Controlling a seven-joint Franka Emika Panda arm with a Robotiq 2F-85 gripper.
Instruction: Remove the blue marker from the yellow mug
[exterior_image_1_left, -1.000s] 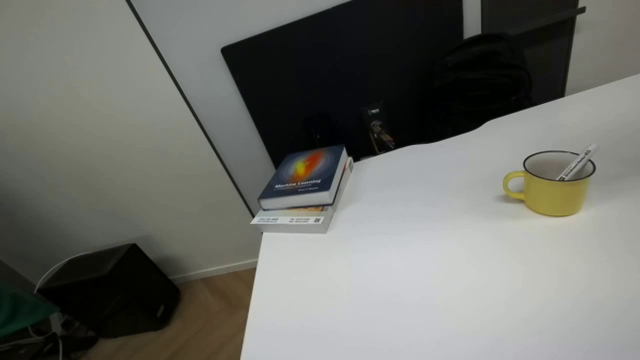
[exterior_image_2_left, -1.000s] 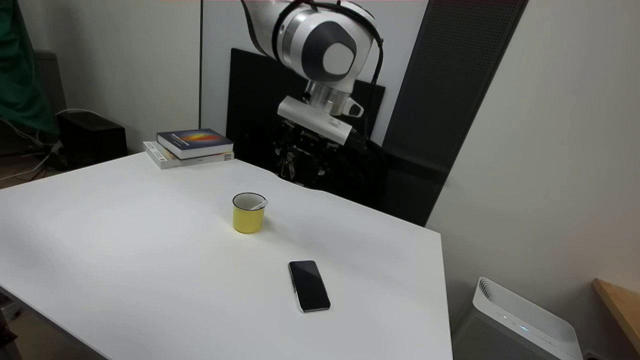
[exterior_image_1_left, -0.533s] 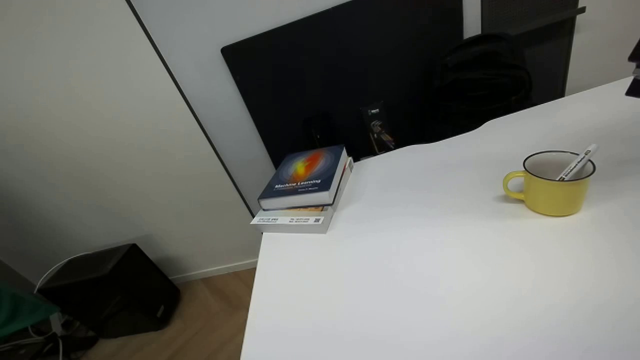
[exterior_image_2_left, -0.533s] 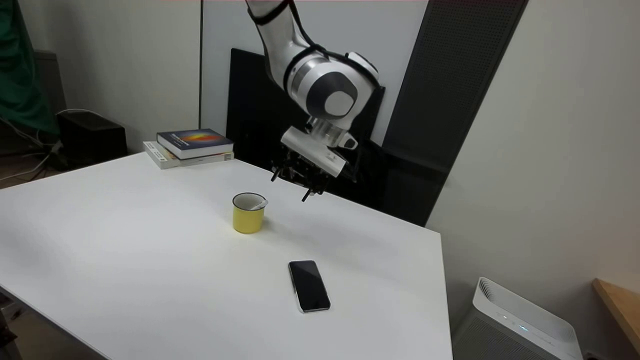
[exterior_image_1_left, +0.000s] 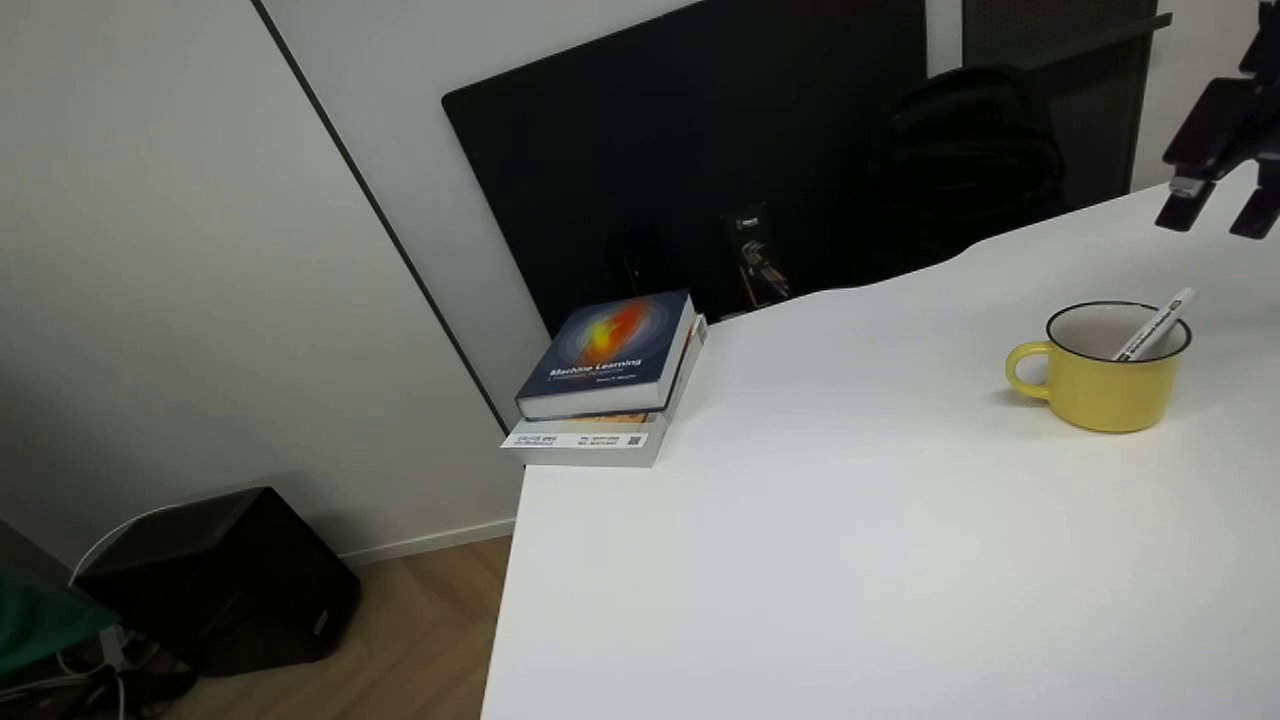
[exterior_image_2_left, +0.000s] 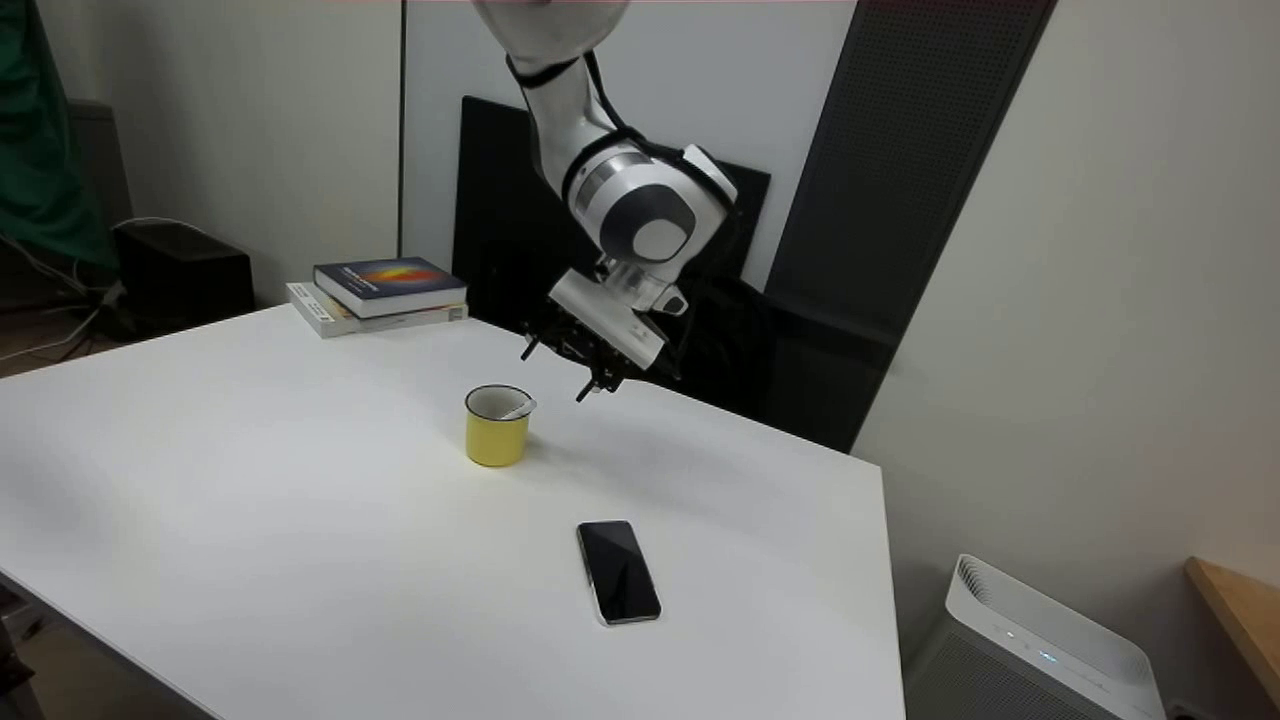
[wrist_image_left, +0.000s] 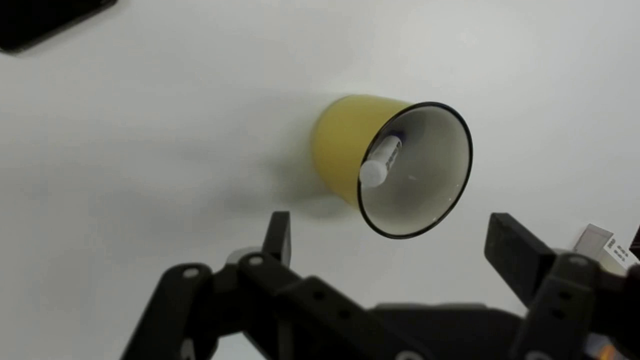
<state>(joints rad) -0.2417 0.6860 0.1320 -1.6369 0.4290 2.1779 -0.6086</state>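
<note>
Three views down onto the table (exterior_image_1_left: 800, 560).
In an exterior view the mug (exterior_image_1_left: 1110, 400) sits nearer the lens; in an exterior view, farther back, the arm (exterior_image_2_left: 560, 110) shows. Both face the panel (exterior_image_1_left: 700, 150), sharing mug and books (exterior_image_1_left: 600, 350); the wrist view looks slantwise into the mug, close.

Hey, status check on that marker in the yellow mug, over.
Fingers open, empty. Blue marker tilted inside yellow mug, one end sticking out. Phone lies apart from mug, likely not in the way.

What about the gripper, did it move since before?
Yes. In an exterior view, the gripper has moved left and down from the picture's right edge, toward the unmoved yellow mug.
</note>
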